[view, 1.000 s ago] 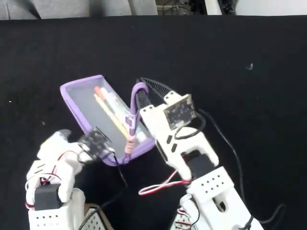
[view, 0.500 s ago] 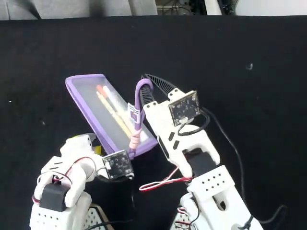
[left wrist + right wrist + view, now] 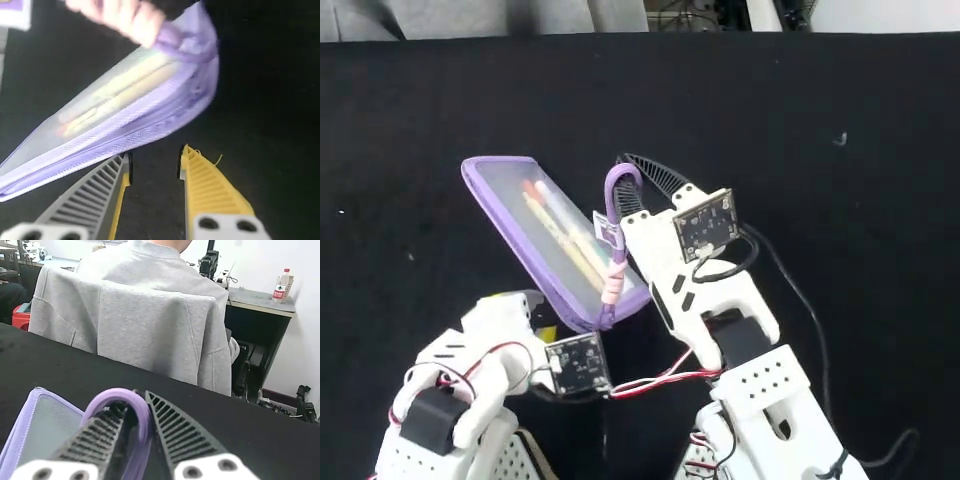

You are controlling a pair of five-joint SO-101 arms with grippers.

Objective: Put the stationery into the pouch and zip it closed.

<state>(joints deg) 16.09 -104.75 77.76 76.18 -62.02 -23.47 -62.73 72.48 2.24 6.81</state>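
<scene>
A clear pouch with purple trim (image 3: 535,240) hangs tilted above the black table, with pens (image 3: 558,228) visible inside it. My right gripper (image 3: 625,185) is shut on the pouch's purple loop (image 3: 135,407), black fingers (image 3: 172,432) on either side of it. A pink beaded strand (image 3: 612,285) and a small tag (image 3: 605,228) dangle from that loop. My left gripper (image 3: 155,157) stands open just below the pouch's near lower edge (image 3: 125,130), with its yellow finger (image 3: 205,185) and grey finger (image 3: 95,190) holding nothing. In the high view the left gripper (image 3: 548,322) sits under the pouch's near corner.
Red and white wires (image 3: 650,385) run between the two arm bases at the near edge. A black cable (image 3: 800,300) trails to the right of the right arm. Bare black table (image 3: 820,150) stretches to the far edge and right side.
The left arm moved right, in under the pouch's near edge, and partly closed its gripper. The pouch now hangs from the right gripper, tipped more onto its edge and shifted slightly right.
</scene>
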